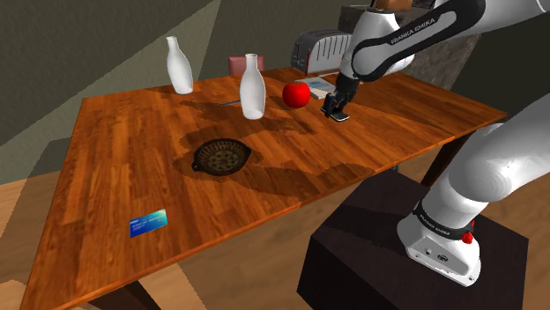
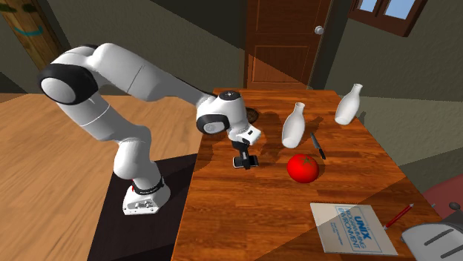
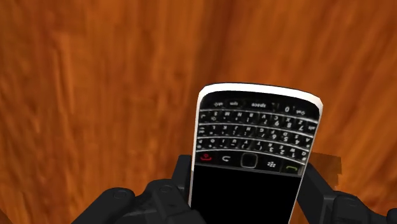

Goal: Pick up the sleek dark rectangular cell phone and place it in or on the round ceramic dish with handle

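Phone [image 3: 251,153] was clamped by its long edges between my fingers [image 3: 177,183], keypad end sticking out past the tips. Gripper [image 1: 336,109] was closed on it low over the wooden table [image 1: 115,150]; couldn't tell if it was off the surface. Red apple [image 1: 296,94] was near it, and the dark round dish [image 1: 222,158] was well apart toward the shoulder view's left.

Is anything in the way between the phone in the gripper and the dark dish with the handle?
Nothing visible. The gripper clasps the cell phone, and bare table lies between it and the dish. The red apple and the nearer white bottle stand just beside that line.
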Controlling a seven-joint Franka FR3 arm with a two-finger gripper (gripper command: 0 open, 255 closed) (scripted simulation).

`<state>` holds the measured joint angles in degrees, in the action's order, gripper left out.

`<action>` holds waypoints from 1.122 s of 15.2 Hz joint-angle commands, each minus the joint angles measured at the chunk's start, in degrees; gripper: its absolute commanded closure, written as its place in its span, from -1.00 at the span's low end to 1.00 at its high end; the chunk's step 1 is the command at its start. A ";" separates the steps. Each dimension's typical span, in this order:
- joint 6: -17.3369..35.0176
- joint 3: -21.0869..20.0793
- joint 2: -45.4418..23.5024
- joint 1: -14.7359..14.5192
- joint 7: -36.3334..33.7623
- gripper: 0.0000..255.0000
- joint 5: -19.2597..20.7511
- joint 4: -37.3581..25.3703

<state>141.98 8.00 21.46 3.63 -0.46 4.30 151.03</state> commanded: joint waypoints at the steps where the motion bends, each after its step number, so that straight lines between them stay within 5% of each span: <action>1: -1.87 0.03 0.93 0.08 0.16 1.00 0.02 -0.93; 7: -6.66 -0.25 3.26 0.10 0.09 1.00 0.00 -3.38; 17: -6.78 -11.61 -2.86 -5.32 -15.40 1.00 -1.36 -9.05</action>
<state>135.33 -2.54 19.65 -1.22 -14.23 2.98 143.09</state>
